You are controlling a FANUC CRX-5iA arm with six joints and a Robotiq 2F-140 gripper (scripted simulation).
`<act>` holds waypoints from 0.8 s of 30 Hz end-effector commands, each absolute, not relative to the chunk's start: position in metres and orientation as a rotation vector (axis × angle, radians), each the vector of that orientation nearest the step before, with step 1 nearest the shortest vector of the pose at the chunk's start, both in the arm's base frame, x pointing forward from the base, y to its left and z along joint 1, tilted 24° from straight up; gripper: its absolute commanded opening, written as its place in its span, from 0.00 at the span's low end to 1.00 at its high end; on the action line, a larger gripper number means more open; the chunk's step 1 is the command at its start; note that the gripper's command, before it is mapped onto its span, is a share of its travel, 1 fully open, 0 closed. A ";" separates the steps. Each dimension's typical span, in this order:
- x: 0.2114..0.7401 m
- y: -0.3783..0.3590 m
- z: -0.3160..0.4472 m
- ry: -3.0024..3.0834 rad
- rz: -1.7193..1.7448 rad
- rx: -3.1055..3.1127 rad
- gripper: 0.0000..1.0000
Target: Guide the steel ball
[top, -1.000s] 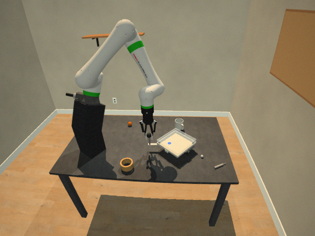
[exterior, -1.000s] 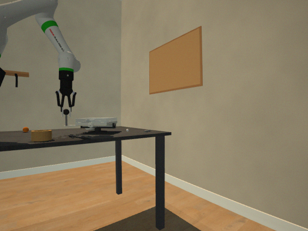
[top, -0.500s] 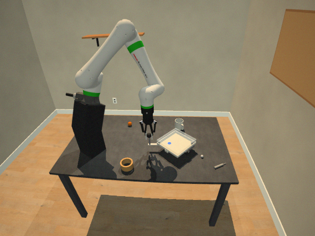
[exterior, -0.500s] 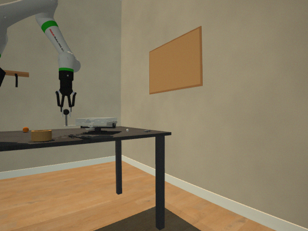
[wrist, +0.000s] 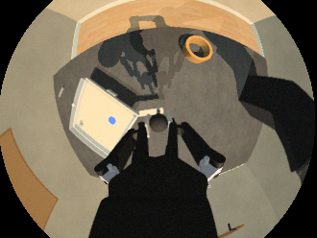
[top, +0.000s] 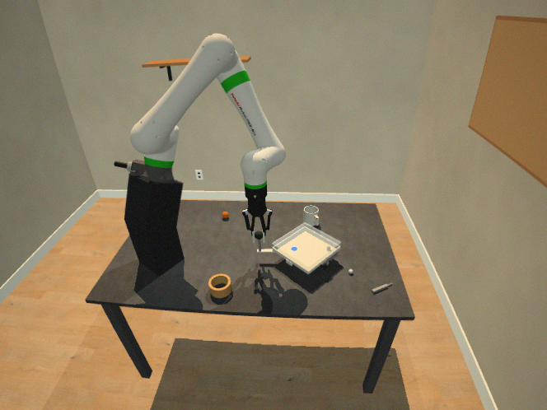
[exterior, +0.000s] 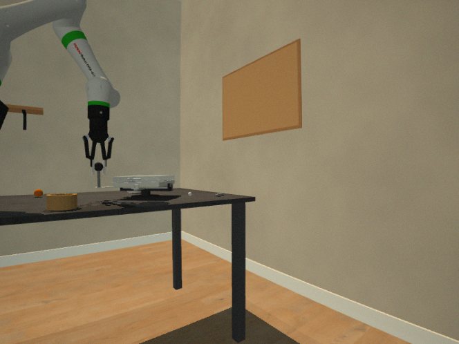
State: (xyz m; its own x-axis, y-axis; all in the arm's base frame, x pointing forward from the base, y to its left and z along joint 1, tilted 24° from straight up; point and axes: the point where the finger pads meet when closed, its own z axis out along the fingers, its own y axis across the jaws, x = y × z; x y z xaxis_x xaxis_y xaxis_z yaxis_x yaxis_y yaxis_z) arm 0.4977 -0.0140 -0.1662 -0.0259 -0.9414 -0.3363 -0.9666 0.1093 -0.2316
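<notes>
One plate, one ball in its right corner, one blue spot. Gripper clamps the black knob; lever stands about upright.

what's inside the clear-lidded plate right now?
Inside the square white clear-lidded plate: a blue printed spot left of centre and a small grey steel ball by the right wall, well apart. The mount underneath is mostly hidden.

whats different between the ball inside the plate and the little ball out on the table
The steel ball lies under the clear lid near the plate's right corner, away from the blue spot; the loose ball rests on the bare table, apart from the plate. The steel ball looks grey, the loose one whitish. Both are small and round.
</notes>
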 end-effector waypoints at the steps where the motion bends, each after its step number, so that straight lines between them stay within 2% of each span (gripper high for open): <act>1: 0.498 -0.014 -0.166 1.993 0.085 -1.857 0.10; 24: 0.498 -0.015 -0.163 1.993 0.085 -1.857 0.10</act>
